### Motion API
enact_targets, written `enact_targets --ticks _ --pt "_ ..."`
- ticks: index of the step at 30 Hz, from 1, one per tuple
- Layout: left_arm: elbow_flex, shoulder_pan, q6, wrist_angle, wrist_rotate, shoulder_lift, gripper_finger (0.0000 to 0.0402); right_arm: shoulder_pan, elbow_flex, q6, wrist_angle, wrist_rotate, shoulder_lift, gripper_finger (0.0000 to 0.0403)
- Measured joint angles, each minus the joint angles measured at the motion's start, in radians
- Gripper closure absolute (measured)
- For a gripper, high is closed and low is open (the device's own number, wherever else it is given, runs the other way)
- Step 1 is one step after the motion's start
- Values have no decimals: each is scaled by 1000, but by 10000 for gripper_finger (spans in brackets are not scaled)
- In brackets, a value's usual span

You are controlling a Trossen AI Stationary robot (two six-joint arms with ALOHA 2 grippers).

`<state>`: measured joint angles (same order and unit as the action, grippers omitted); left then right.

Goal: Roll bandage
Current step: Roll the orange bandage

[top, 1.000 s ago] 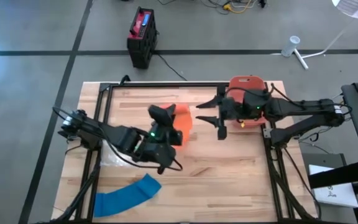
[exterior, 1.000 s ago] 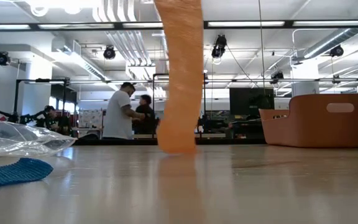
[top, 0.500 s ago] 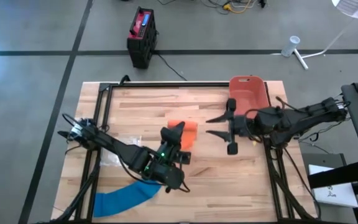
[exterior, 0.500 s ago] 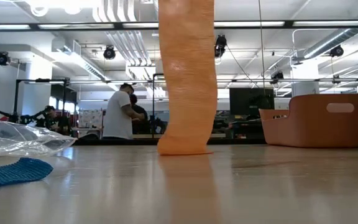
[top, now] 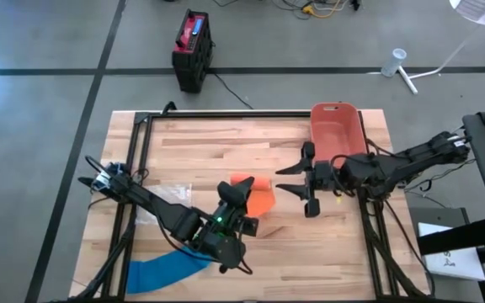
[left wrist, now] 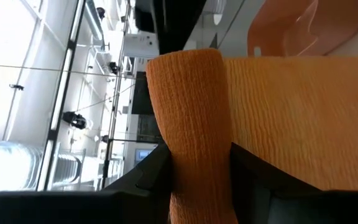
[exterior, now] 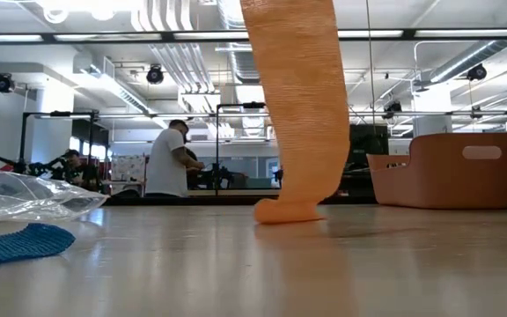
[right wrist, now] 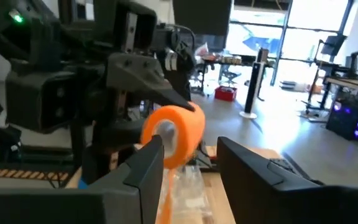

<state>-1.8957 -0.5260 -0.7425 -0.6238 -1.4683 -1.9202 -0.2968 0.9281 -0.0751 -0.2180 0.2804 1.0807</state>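
Rolling under way, judged from the pictures: left gripper (top: 241, 192), held high over the middle of the pale wooden table (top: 335, 244), clamped across the rolled end of the orange crepe bandage (left wrist: 194, 130), dark fingers (left wrist: 145, 177) pressed to either side of the roll in the left wrist view. Loose tail of that same bandage hanging down as a broad ribbed strip in the low view, its folded foot touching the tabletop (so part wound, part still free). Beside it and a little apart, right gripper (top: 303, 178) hovering with jaws parted and empty, pointed toward the roll. Next move, as a judgement only: a turn of the roll to take up the tail, with the free strip kept taut and square so as not to wind crooked. Farther off, flat blue ribbed bandage strip (top: 168, 266) at the table's near left corner, then the terracotta plastic bin (top: 336, 128) at the far right edge. No readable brand, label or lettering anywhere
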Motion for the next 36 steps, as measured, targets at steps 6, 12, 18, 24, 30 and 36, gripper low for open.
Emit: enact_targets --ticks 6,12,18,24,30,36 --pt "0 5 -9 -1 -17 2 281 -22 -1 -33 -4 -20 1 272" --pt "0 25 -26 -1 -16 2 281 -31 0 -90 -16 -18 16 276" --pt "0 46 -26 -1 -16 2 281 -31 0 -166 -29 25 53 265" --pt "0 47 -26 -1 -15 2 281 -30 0 -199 -57 117 60 262" --pt "0 51 -26 -1 -14 2 281 -30 0 -191 -88 113 72 272" --pt "0 55 -26 -2 -14 3 281 -26 0 -210 -118 116 101 281"
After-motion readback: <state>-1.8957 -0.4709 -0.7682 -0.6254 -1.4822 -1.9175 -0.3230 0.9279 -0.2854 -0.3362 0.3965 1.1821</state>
